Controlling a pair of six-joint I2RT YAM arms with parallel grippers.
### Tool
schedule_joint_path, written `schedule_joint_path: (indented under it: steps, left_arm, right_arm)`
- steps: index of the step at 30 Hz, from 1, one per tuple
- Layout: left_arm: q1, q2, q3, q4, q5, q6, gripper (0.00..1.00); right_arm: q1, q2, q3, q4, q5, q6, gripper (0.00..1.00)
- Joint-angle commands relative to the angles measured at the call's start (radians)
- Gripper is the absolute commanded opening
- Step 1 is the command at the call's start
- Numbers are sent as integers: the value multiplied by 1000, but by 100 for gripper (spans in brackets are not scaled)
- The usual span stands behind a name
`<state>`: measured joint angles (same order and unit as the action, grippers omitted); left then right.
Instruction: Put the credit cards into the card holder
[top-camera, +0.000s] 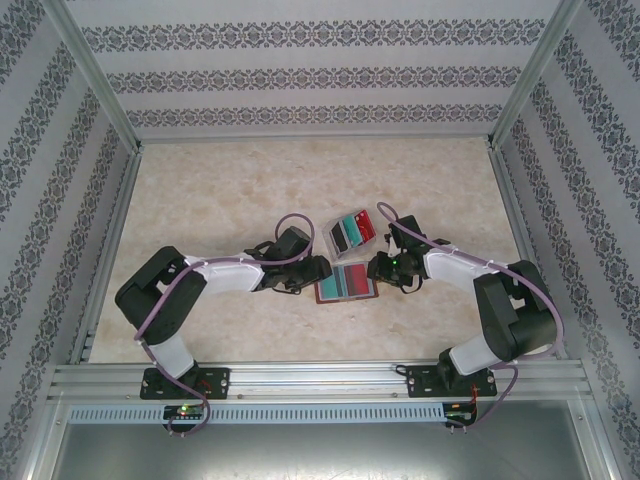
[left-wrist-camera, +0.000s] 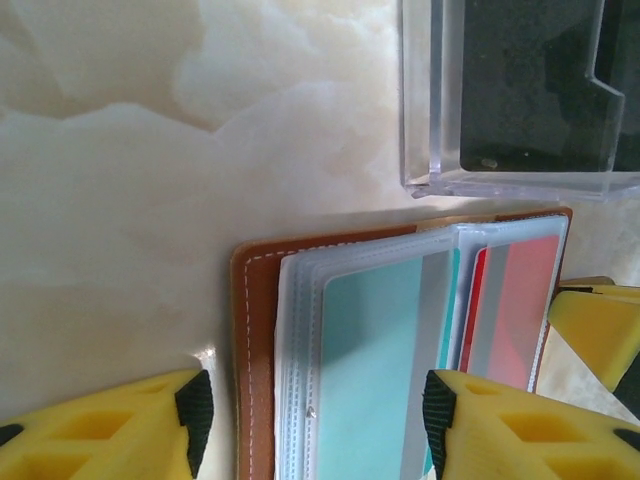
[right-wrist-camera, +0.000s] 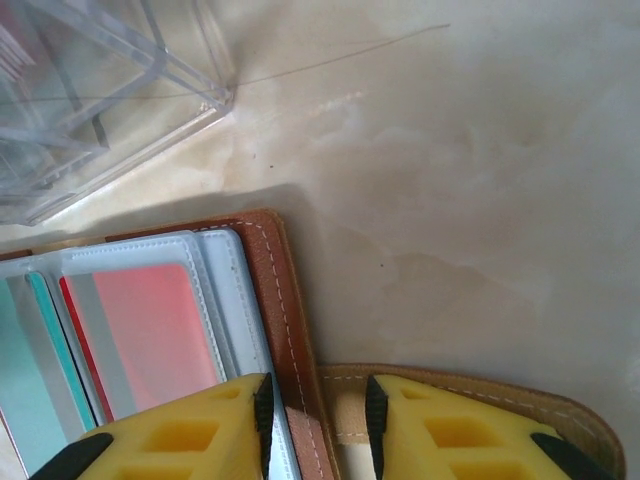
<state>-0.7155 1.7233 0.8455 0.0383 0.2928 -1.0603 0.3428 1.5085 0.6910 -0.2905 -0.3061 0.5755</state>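
Card holder (top-camera: 345, 283) lies open on desk (top-camera: 200, 200), btwn both claws. L claw (left-wrist-camera: 315, 405) spread, straddling holder's left edge. R claw (right-wrist-camera: 318, 410): narrow gap over right edge; grip cannot tell.

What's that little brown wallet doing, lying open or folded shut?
Open. The card holder lies spread on the table, clear sleeves facing up, with a teal card and a red card visible inside them.

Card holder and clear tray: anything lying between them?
Nothing. A narrow strip of bare table separates the card holder from the tray; they don't touch. Clearest in the left wrist view.
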Motion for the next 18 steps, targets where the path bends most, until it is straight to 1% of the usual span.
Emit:
schedule_joint_path:
  steps: [1, 2, 3, 4, 5, 7, 8, 13, 16, 18]
  left_arm:
    - [-7, 70, -5, 120, 77, -25, 58]
    - [-8, 73, -6, 136, 83, -28, 57]
    - [-7, 73, -3, 142, 84, -31, 54]
    - [-7, 70, -1, 150, 88, -31, 47]
    - [-7, 63, 1, 162, 93, -29, 44]
    - [-7, 44, 1, 171, 93, -30, 43]
    - [-7, 30, 0, 178, 94, -30, 41]
    - [-10, -31, -2, 228, 95, -30, 41]
    - [-13, -46, 19, 283, 129, -42, 41]
    - [-19, -44, 46, 284, 154, -32, 41]
  right_arm:
    - [12, 28, -31, -3, -2, -9, 32]
    - [13, 29, -31, -4, -2, -9, 31]
    - [14, 30, -31, -3, -5, -9, 31]
    - [15, 32, -31, -5, -7, -9, 30]
    - [16, 31, -33, -4, -7, -9, 30]
    - [18, 29, -36, -5, -6, -8, 29]
    - [19, 28, -38, -4, -5, -5, 29]
    - [24, 30, -40, -1, -10, -3, 28]
    - [25, 32, -38, -1, -17, -2, 28]
    - [25, 26, -38, -1, -23, 0, 28]
